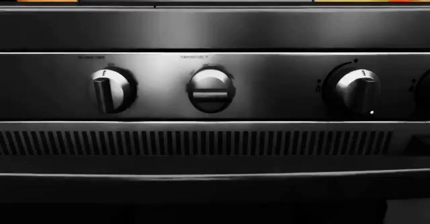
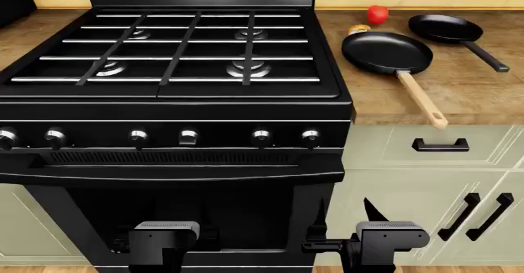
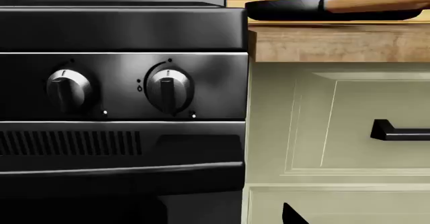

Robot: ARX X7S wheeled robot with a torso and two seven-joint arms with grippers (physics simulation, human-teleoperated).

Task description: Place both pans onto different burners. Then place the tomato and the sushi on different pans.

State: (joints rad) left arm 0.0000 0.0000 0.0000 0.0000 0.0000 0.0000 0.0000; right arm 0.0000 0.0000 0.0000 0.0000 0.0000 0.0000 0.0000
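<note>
Both round black frying pans point(image 2: 386, 53) point(image 2: 445, 27), the small red tomato point(image 2: 377, 14) and the sushi piece point(image 2: 359, 29) lay on the wooden worktop point(image 2: 475, 89) beside the black stove point(image 2: 176, 52). The right gripper point(image 2: 344, 215) stood open low before the oven; I cannot tell whether the left gripper point(image 2: 164, 239) was open.

Two pans: larger point(image 2: 386, 53), smaller point(image 2: 445, 27). Four burners point(image 2: 247, 68). One tomato point(image 2: 377, 14). One sushi point(image 2: 359, 29), partly hidden. Six knobs point(image 2: 188, 137) on stove front point(image 2: 176, 132). Three black cabinet handles point(image 2: 440, 145). Two grippers: left point(image 2: 164, 236), right point(image 2: 348, 215).
</note>
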